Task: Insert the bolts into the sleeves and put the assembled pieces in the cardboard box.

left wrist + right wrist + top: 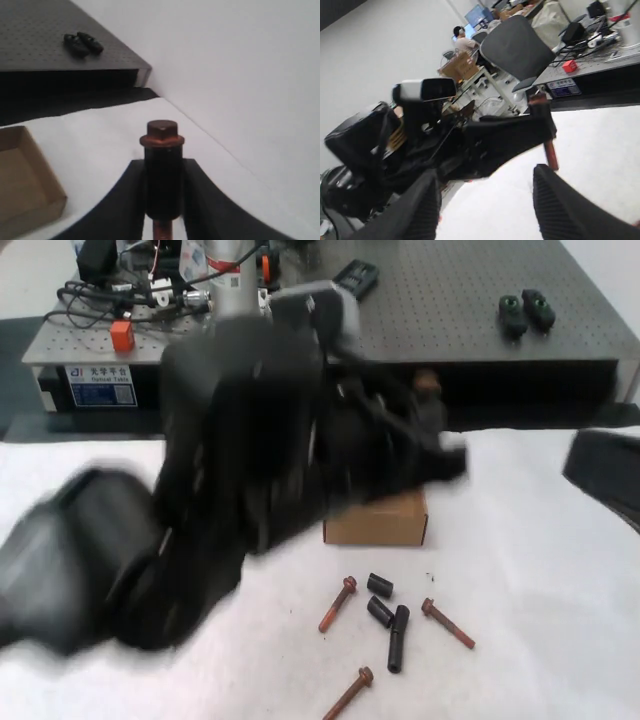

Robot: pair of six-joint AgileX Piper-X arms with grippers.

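Left wrist view: fingers [121,204] clamp bolt [162,134] in sleeve [162,186]; high view: loose bolts [338,604].

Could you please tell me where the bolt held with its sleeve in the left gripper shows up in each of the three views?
High view: the bolt peeps out at the blurred arm's tip, higher in the picture than the cardboard box.
Left wrist view: the bolt stands in its sleeve between the left gripper's fingers.
Right wrist view: the bolt sticks out of the left gripper, farther off.
Shared landmark: the perforated bench.
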